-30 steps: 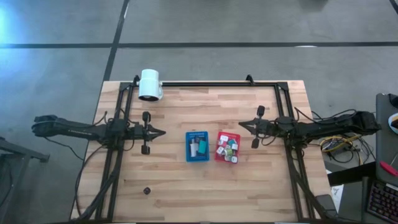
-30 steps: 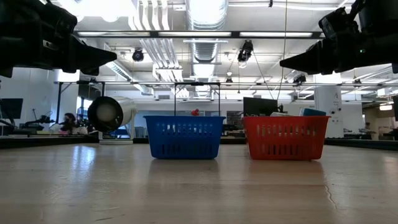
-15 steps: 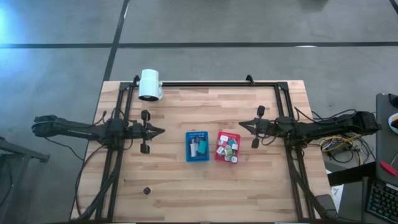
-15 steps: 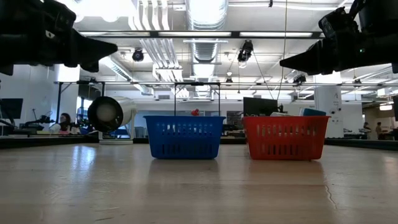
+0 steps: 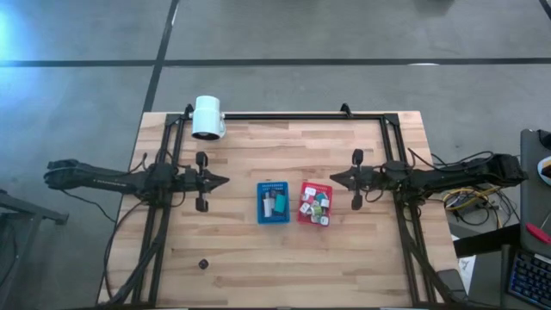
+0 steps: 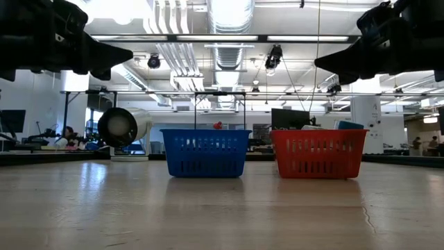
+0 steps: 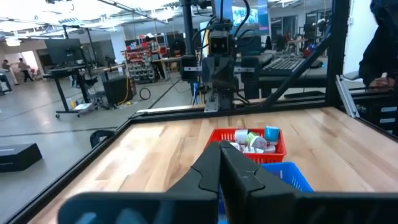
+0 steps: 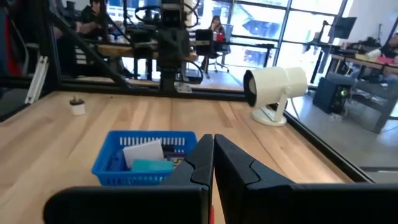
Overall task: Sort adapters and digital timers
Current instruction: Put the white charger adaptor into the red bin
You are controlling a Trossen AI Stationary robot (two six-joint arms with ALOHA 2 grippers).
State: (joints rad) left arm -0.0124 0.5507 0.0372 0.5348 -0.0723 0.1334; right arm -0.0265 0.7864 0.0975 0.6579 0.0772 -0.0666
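- Pale wood plank worktop (image 5: 258, 250), bordered by a black frame; two baskets stand side by side near its middle, just apart.
- Blue basket (image 5: 274, 202): holds the digital timers (image 5: 273, 203), flat pieces in teal, white and dark grey. The right wrist view shows a white one and a teal one leaning inside.
- Red basket (image 5: 315, 203): holds the adapters (image 5: 316, 205), a heap of small white chunky pieces with dark and greenish marks.
- Left tool (image 5: 224, 182): clenched to a point with nothing in it, raised above the worktop, well apart from the blue basket on its left side.
- Right tool (image 5: 334, 179): clenched to a point with nothing in it, raised above the worktop, near the red basket's far right corner.
- White cylinder (image 5: 207, 117): lies at the worktop's far left edge.
- Small dark item (image 5: 203, 264): alone on the near left part of the worktop; kind cannot be told.
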